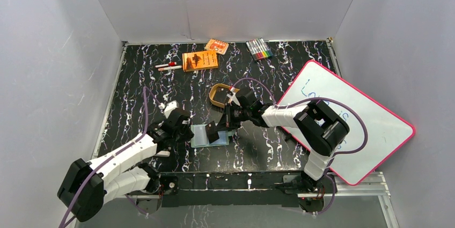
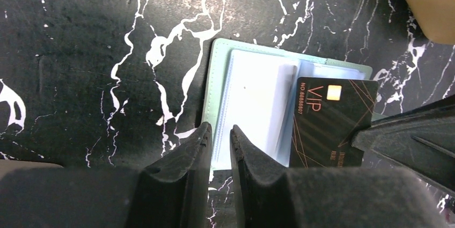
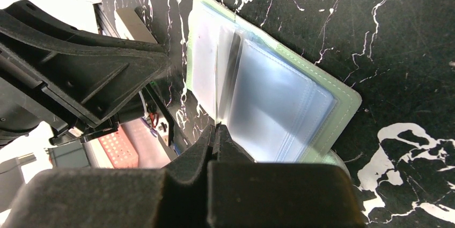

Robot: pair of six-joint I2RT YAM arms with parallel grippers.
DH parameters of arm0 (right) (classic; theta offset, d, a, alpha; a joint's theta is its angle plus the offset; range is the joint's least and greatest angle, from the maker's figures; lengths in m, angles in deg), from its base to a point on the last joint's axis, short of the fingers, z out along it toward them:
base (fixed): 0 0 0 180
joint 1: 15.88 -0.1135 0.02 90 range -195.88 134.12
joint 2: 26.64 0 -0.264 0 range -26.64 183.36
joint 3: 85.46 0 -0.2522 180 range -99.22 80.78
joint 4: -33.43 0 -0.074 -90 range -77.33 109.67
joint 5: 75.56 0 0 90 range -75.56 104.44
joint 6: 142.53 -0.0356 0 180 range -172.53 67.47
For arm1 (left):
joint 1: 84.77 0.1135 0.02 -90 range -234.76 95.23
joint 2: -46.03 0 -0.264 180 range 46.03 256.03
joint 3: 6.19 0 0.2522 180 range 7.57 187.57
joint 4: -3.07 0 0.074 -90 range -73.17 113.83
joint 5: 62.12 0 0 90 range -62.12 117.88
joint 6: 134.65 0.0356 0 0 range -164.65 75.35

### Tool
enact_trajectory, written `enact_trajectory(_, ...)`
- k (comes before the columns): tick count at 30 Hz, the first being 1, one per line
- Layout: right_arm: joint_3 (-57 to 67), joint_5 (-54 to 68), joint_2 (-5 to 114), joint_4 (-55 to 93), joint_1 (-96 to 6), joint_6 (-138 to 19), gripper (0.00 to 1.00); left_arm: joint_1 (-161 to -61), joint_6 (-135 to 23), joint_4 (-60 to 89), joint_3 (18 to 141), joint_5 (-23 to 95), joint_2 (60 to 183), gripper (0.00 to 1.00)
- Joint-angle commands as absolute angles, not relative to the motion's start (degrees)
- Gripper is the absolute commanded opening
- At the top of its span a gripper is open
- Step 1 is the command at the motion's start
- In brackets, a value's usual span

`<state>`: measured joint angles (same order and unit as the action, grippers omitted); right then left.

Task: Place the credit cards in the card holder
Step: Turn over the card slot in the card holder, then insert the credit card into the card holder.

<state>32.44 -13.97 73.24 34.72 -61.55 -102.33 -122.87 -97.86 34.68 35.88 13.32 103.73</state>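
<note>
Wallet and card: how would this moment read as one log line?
wallet open flat | right pincer holds black VIP card over its sleeves | left pincer nearly closed at wallet edge, grip unclear | card not yet in

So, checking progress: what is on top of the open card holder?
A black VIP card covers part of the card holder, gripped by the right claw. Clear sleeves show beside it; the pockets beneath the card are hidden.

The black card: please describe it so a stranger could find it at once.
On the black marbled table, an open green card holder lies near the front middle. The card held over its clear sleeves by the right tool is black, with copper VIP letters and a gold chip.
</note>
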Motion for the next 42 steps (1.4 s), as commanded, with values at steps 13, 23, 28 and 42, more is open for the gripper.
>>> enact_trajectory(13,31.0,-13.2,73.9,33.6,-61.9,-104.5,0.00,-123.0,-101.2,36.3,34.3,9.4,105.7,0.18)
enact_trajectory(23,29.6,-14.8,76.1,34.2,-62.5,-105.2,0.00,-123.0,-101.1,35.7,34.1,9.9,106.1,0.18)
enact_trajectory(28,30.0,-15.4,76.7,36.0,-62.6,-106.6,0.00,-123.0,-101.1,35.2,33.8,10.4,106.5,0.18)
enact_trajectory(42,30.2,-15.1,79.3,41.6,-63.4,-109.5,0.00,-123.0,-100.6,34.2,33.4,11.4,107.4,0.18)
